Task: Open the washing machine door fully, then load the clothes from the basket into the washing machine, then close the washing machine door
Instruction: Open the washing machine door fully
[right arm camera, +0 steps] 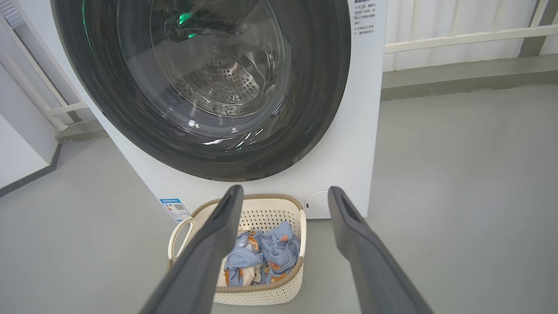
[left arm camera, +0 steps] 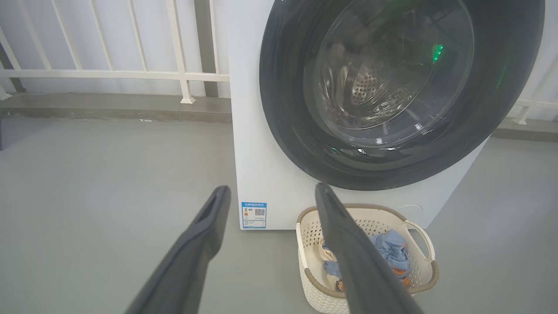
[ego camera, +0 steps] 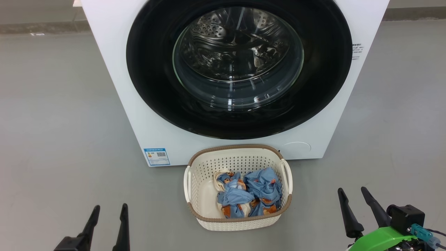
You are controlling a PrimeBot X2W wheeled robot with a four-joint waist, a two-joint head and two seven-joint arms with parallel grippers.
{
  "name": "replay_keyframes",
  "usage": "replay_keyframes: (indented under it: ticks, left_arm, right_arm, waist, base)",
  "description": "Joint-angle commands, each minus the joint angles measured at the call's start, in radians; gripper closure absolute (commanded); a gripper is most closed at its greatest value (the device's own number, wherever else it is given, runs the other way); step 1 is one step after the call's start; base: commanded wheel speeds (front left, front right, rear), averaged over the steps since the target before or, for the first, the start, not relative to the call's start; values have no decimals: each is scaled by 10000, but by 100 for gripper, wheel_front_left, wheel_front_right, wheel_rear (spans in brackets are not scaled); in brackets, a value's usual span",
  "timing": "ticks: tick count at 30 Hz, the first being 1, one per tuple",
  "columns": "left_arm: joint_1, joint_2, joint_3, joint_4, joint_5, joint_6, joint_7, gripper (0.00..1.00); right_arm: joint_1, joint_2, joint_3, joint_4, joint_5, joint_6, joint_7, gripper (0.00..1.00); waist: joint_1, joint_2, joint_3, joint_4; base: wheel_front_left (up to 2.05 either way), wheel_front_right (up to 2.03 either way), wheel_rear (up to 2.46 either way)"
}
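Our left gripper (ego camera: 110, 207) and right gripper (ego camera: 352, 190) sit low at either side, both spread wide and holding nothing. Between them we see the basket (ego camera: 230, 162) on the grey floor (ego camera: 52, 122), just in front of the washing machine (ego camera: 163, 139), with the clothes (ego camera: 249, 193) bunched toward its right half. We find the washing machine door (ego camera: 150, 69) lying flush against the machine's front.

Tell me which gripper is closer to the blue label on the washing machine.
Left. The left gripper is in front and slightly left of the blue label; the right gripper is off to the right, beyond the basket.
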Motion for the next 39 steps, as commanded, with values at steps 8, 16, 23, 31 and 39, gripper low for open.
replay_keyframes:
  ticks: [8, 16, 23, 31, 39]
  left_arm:
    - [-365, 121, 340, -264, 194, -17, -103, 0]
    - [-387, 106, 336, -241, 171, -17, -103, 0]
    - [-379, 99, 307, -240, 136, -17, -103, 0]
    - [-416, 74, 336, -304, -248, -17, -103, 0]
    - [-346, 54, 381, -375, -262, -17, -103, 0]
  right_arm:
    - [-411, -62, 201, -294, -42, 16, -128, 0]
    - [-420, -19, 164, -320, -78, 16, -128, 0]
    - [-400, 12, 185, -348, -75, 16, -128, 0]
    - [-376, 27, 161, -385, -53, 16, -128, 0]
    - [-341, 44, 145, -406, -32, 16, -128, 0]
  waist:
    - [0, 0, 54, -14]
    - [0, 0, 92, -38]
    - [0, 0, 98, -89]
    - [0, 0, 93, -118]
    - [0, 0, 67, -118]
  base:
    - [65, 65, -131]
    - [118, 118, -235]
    - [123, 123, -246]
    - [120, 118, -239]
    - [80, 75, -155]
